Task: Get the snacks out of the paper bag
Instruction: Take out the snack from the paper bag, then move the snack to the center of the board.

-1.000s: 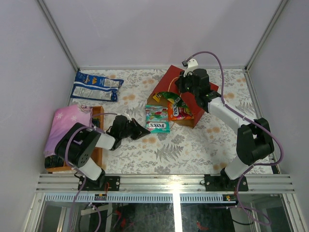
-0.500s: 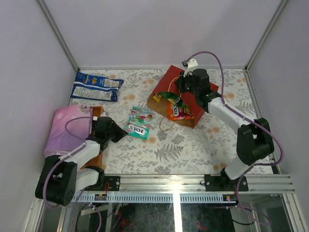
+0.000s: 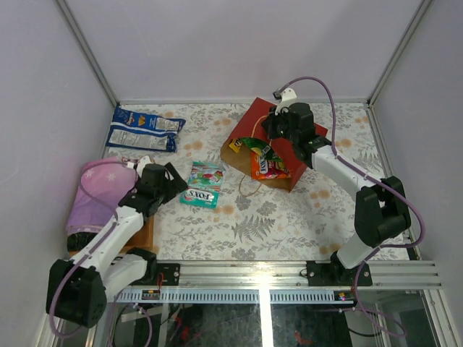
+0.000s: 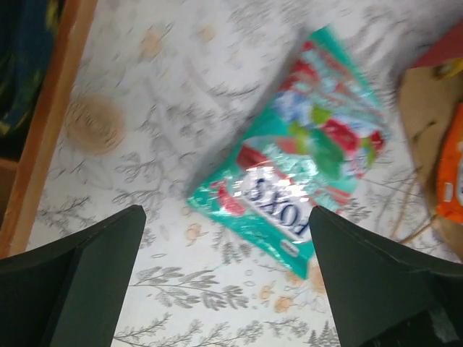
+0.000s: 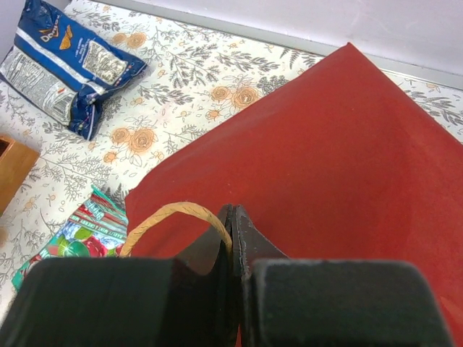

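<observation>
The red paper bag (image 3: 309, 129) lies on its side at the back right, mouth toward the left. Orange (image 3: 266, 166) and green (image 3: 249, 144) snacks show in its mouth. My right gripper (image 5: 233, 217) is shut on the bag's tan twine handle (image 5: 173, 210) above the red side (image 5: 333, 152). A teal FOX'S packet (image 3: 204, 185) lies flat on the cloth left of the bag. My left gripper (image 3: 179, 186) stands open just left of it, and the packet (image 4: 304, 166) lies free beyond the spread fingertips (image 4: 130, 224). A blue-and-white pack lies at the back left.
A pink folded cloth (image 3: 98, 194) rests on the wooden tray (image 3: 147, 233) at the left, beside my left arm. The tray's edge (image 4: 43, 144) runs down the left of the left wrist view. A second twine handle (image 3: 249, 189) lies on the table before the bag's mouth.
My left gripper dragged the teal packet leftward away from the bag's mouth, then opened and let it go. The right gripper kept its hold on the handle.
</observation>
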### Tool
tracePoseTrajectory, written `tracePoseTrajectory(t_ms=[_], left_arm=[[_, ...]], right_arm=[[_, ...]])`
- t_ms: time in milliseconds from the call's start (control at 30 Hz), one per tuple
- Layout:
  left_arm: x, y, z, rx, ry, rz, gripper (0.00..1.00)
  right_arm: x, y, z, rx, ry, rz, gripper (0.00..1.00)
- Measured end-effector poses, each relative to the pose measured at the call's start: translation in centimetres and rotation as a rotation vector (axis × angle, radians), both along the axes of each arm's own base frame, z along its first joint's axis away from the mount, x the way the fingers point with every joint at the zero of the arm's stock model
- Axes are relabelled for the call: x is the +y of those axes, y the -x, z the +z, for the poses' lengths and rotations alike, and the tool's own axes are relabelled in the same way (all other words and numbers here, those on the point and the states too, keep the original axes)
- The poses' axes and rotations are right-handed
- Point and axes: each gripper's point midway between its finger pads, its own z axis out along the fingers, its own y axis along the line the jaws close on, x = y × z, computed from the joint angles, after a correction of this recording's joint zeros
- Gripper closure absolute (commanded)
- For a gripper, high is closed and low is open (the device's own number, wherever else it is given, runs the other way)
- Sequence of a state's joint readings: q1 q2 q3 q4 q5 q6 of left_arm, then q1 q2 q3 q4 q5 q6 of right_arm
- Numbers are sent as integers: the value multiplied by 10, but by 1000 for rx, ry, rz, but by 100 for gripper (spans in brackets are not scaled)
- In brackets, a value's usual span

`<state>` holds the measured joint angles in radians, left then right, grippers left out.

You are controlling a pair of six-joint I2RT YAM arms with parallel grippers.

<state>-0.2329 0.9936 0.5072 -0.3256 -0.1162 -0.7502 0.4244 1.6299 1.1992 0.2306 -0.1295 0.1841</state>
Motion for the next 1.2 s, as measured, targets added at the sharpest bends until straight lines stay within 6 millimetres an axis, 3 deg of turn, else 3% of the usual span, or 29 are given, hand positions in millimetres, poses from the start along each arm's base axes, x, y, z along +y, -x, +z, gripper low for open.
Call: tracePoseTrajectory(t_ms=[67, 133, 233, 367, 700, 900, 1200], left_arm=[[-7, -9, 24, -54, -51, -17, 9], [-30, -19, 50, -118, -111, -76, 10], [-70, -27, 66, -160, -187, -165, 10], [-94, -24, 38, -100, -300, -244, 10], [-89, -27, -26, 17, -461, -322, 9], [-95, -42, -35, -2, -458, -358, 10], [-81, -65, -45, 3, -369, -305, 11]], right_arm=[[2, 1, 0, 3, -5, 8, 100], [3, 2, 0, 6, -10, 15, 100], [4, 2, 0, 7, -12, 19, 100], [3, 2, 0, 7, -11, 19, 100], [3, 2, 1, 3, -6, 20, 100], [2, 4, 4, -4, -2, 22, 100], [1, 5, 5, -6, 3, 23, 100]])
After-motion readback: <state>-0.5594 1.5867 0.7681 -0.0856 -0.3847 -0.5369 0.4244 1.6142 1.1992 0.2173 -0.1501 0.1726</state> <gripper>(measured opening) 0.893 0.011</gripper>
